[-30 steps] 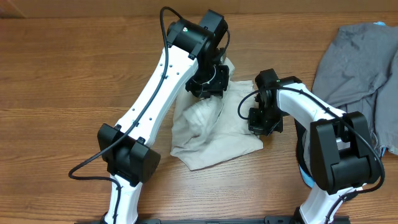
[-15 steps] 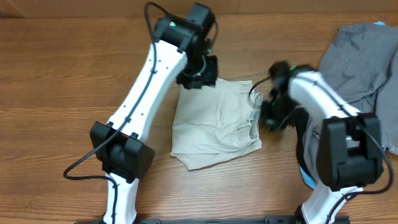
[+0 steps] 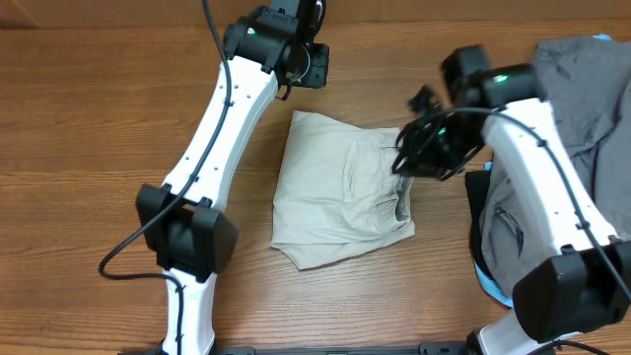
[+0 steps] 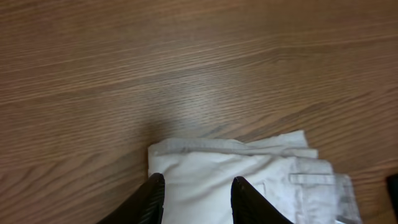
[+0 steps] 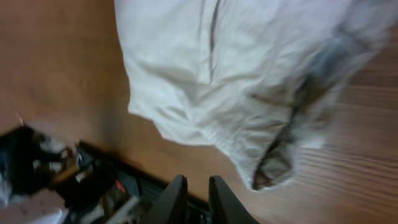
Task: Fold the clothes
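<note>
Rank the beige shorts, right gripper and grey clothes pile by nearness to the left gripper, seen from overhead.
1. Beige shorts, mid-table, close by the left gripper.
2. Right gripper, at the shorts' right edge.
3. Grey clothes pile, far right.

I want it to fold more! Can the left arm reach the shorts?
Probably yes. The left arm holds its open fingers high above the table, just beyond the far edge of the shorts, and nothing lies in between.

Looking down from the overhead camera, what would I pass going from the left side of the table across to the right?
left arm's black elbow joint → folded beige shorts → right gripper, at the shorts' right edge → grey clothing pile
</note>
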`<act>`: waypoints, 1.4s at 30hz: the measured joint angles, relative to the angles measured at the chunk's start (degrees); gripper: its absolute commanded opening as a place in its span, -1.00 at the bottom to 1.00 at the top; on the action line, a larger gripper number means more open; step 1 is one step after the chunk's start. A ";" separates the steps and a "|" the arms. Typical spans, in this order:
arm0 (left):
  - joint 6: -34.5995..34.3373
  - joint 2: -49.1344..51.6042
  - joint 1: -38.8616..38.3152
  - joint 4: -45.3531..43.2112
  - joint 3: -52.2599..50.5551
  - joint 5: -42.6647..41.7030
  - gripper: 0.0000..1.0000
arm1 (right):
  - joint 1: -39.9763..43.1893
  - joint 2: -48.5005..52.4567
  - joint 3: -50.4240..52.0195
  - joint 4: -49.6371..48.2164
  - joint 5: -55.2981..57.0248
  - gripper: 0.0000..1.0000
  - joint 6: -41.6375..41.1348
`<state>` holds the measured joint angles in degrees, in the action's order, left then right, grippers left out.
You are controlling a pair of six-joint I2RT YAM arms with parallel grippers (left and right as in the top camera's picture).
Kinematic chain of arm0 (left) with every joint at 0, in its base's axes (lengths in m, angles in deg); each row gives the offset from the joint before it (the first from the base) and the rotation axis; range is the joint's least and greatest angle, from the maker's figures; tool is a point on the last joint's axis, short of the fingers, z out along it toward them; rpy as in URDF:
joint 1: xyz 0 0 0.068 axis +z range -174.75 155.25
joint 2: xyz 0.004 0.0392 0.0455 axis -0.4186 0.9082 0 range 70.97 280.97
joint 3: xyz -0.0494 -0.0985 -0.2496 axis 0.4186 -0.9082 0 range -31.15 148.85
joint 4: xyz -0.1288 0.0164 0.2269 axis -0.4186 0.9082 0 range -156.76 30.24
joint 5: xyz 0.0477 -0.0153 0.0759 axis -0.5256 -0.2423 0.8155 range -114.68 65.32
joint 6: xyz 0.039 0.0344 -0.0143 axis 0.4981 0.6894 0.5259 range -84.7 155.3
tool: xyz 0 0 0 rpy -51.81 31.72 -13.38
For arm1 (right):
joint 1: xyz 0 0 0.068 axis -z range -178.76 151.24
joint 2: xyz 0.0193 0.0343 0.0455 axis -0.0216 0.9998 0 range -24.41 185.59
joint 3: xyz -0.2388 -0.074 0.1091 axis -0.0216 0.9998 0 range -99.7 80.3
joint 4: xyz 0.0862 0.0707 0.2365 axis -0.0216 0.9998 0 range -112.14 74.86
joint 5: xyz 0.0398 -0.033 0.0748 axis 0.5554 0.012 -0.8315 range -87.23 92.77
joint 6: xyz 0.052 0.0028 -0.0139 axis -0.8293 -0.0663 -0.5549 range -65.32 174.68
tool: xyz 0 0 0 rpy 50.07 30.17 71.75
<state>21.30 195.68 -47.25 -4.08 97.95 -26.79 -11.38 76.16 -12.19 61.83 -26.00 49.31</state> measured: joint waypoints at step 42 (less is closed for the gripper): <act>4.17 21.51 1.75 28.94 5.46 -15.39 0.80 | 4.70 -0.74 12.57 -20.39 26.93 0.37 -12.09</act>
<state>25.48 217.18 -45.50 24.86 103.41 -42.18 -6.68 75.42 0.38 41.43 0.93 37.23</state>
